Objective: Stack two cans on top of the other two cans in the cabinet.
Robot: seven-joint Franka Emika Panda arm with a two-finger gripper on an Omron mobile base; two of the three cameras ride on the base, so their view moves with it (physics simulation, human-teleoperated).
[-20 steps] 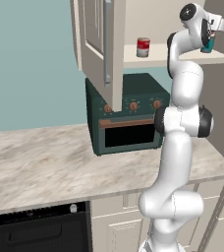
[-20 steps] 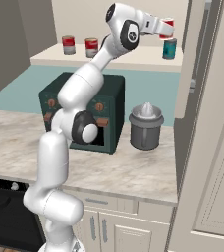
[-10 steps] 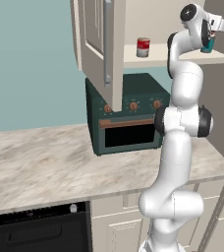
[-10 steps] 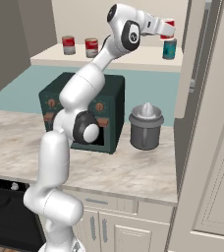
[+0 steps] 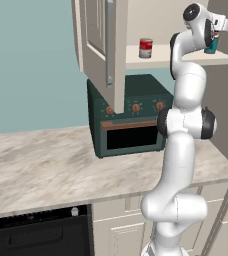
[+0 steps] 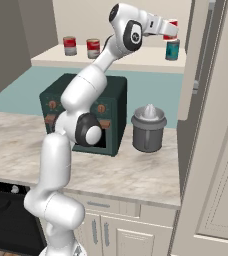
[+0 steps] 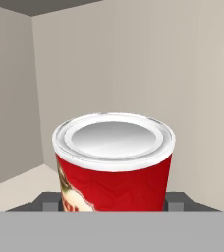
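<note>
Nothing has visibly shifted since a second ago: the arm holds the same high reach into the cabinet (image 5: 101, 45), its gripper (image 6: 169, 31) clamped on a red can (image 6: 171, 29) poised directly above the teal can (image 6: 172, 49) at the right end of the pale shelf (image 6: 136, 59). From the hand camera, the held can (image 7: 114, 160) sits square between the dark finger tips (image 7: 50, 203), its silvery top level and the cabinet's back wall close behind.

Whether the red can already rests on the teal one or hangs just over it cannot be told from these angles. Done well, the step means keeping the can upright, centring it rim over rim, lowering until it bears, and only then parting the fingers, so that neither can is nudged toward the shelf edge. Drawing straight back out afterwards would avoid clipping the stack.

Two more red cans (image 6: 69, 45) (image 6: 93, 48) stand side by side at the shelf's left end, well apart from the work, still unstacked. Below the shelf sits a dark green oven (image 6: 81, 112) on the marble bench (image 5: 61, 165), with a grey citrus juicer (image 6: 148, 129) just beside it. The open cabinet door (image 5: 102, 50) hangs to the arm's left, and a tall cream panel (image 6: 211, 130) stands close to its right, leaving a fairly narrow corridor for the wrist.
</note>
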